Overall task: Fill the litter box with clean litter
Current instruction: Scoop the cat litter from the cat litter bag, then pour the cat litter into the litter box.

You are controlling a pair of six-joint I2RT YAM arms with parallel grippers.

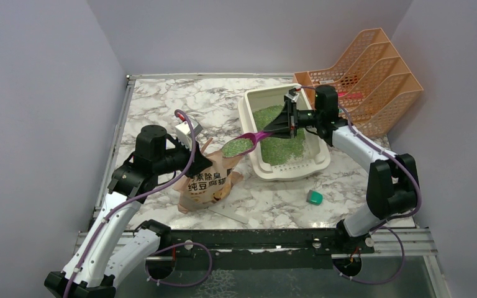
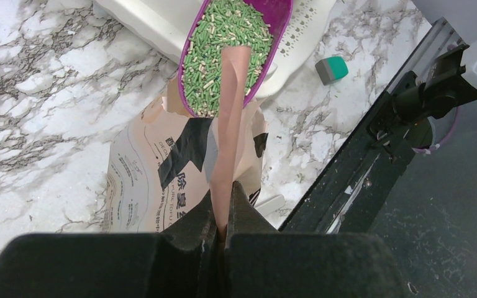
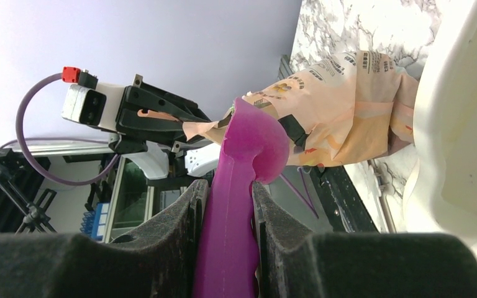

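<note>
Scoop (image 1: pixel 258 135) of green litter (image 1: pixel 237 146), clamped in your right gripper (image 1: pixel 284 121), hangs seemingly just short of the box (image 1: pixel 290 172), above the bag (image 1: pixel 208 185) your left gripper (image 2: pixel 222 217) pinches; tilting early would spill it short.

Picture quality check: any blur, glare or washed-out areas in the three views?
Top external: even soft light, sharp, faint shadows beside the litter box. Left wrist: the clean litter in the scoop is crisp; the left pincer, shut on the bag, is dark and soft. Right wrist: the right pincer gripping the scoop is close and soft; the box rim looks nearly washed out.
</note>
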